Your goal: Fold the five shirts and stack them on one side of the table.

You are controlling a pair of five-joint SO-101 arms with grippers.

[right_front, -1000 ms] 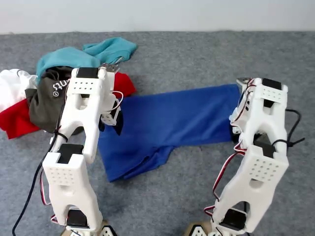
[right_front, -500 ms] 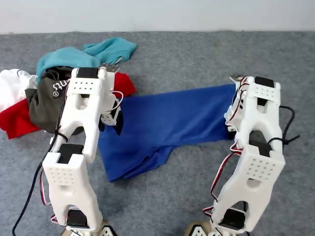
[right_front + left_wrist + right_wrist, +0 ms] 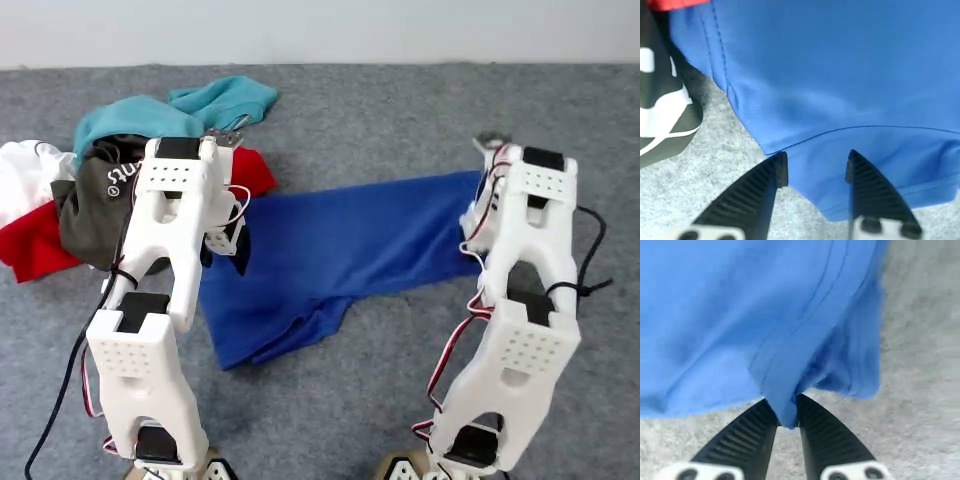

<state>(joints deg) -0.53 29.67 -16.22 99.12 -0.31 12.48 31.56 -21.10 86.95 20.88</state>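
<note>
- Right jaws: narrow, pinched on edge of blue shirt (image 3: 765,315), cloth bunched between them.
- Left jaws: wide, straddling the opposite hem, gripping nothing. Best closed on that hem before any lift, else fold likely skews.
- Blue shirt spread mid-surface (image 3: 400,110), near side rumpled.
- Heap at far left: dark shirt (image 3: 95,215), red shirt (image 3: 255,170), white shirt (image 3: 25,170), teal shirt (image 3: 150,115), all unfolded.

Your left arm (image 3: 165,250) is leaning forward over the table, the left gripper (image 3: 812,165) hanging with its jaws spread apart. Your right arm (image 3: 525,270) is leaning out alongside, the right gripper (image 3: 787,415) pinching a fold of the blue shirt (image 3: 765,315).
</note>
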